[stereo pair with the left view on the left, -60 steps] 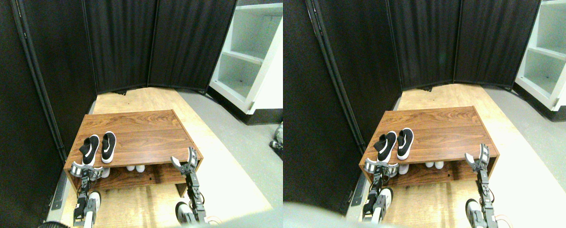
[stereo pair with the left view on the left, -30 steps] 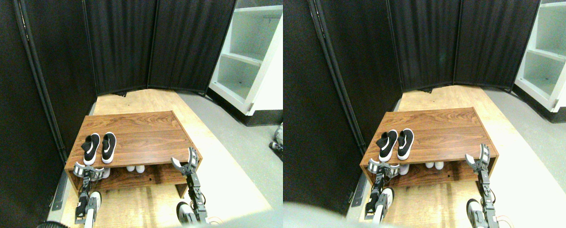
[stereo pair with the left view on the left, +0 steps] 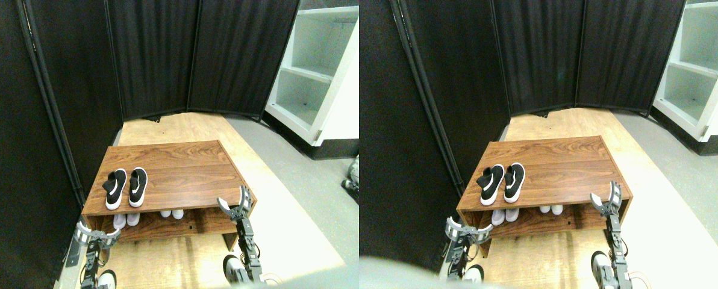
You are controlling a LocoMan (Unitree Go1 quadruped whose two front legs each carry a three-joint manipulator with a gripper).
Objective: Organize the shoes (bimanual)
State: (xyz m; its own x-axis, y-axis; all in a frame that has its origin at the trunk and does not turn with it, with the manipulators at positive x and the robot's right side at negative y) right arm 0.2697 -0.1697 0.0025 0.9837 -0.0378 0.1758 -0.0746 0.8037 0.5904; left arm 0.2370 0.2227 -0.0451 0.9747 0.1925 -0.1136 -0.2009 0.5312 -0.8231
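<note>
A pair of black shoes (stereo pair with the left view on the left: 124,187) with white soles and white side marks sits side by side on the left of the wooden rack's top (stereo pair with the left view on the left: 178,174). On the shelf below, the pale toes of one pair (stereo pair with the left view on the left: 126,220) show under the black pair, and the toes of another pale pair (stereo pair with the left view on the left: 171,213) peek out near the middle. My left gripper (stereo pair with the left view on the left: 91,235) hangs open, low and left of the rack's front left corner, holding nothing. My right gripper (stereo pair with the left view on the left: 235,206) stands open at the rack's front right corner, empty.
Black curtain panels (stereo pair with the left view on the left: 154,54) close off the back and the left side. A white shelving unit (stereo pair with the left view on the left: 317,72) stands at the back right. Grey floor (stereo pair with the left view on the left: 311,192) runs along the right of the wooden strip that the rack stands on.
My left gripper has dropped down and to the left, away from the black shoes and off the rack's front edge. The pale toes under the black pair now show. The right gripper has stayed put.
</note>
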